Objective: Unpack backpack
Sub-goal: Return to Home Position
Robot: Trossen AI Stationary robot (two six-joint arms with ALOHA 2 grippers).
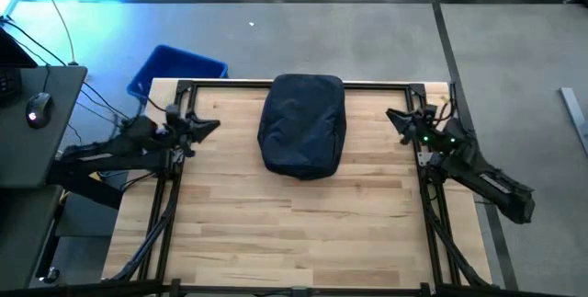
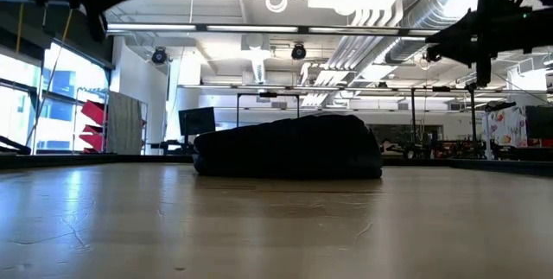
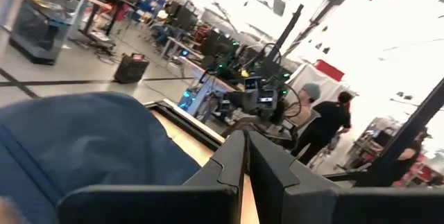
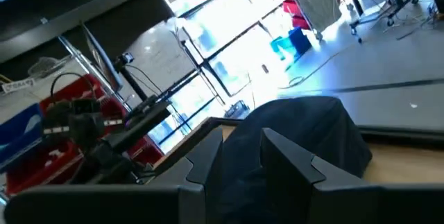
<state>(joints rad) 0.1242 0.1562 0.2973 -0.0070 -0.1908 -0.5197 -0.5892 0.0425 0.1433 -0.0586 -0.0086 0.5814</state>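
Note:
The dark navy backpack [image 1: 303, 124] lies flat on the wooden table at the middle of its far half, zipper side up; it also shows as a low dark mound in the low view [image 2: 289, 145]. My left gripper [image 1: 216, 126] hovers level at the table's left side, fingers shut [image 3: 246, 135], pointing at the backpack [image 3: 83, 141] and well short of it. My right gripper [image 1: 390, 116] hovers level at the right side with a narrow gap between its fingers [image 4: 239, 137] and nothing in it, pointing at the backpack [image 4: 298, 134].
A bright blue bin [image 1: 175, 67] stands on the floor beyond the table's far left corner. A black frame rail [image 1: 220, 83] runs along the far edge and sides. Bare wood [image 1: 294, 233] fills the near half. People [image 3: 329, 116] stand far off in the room.

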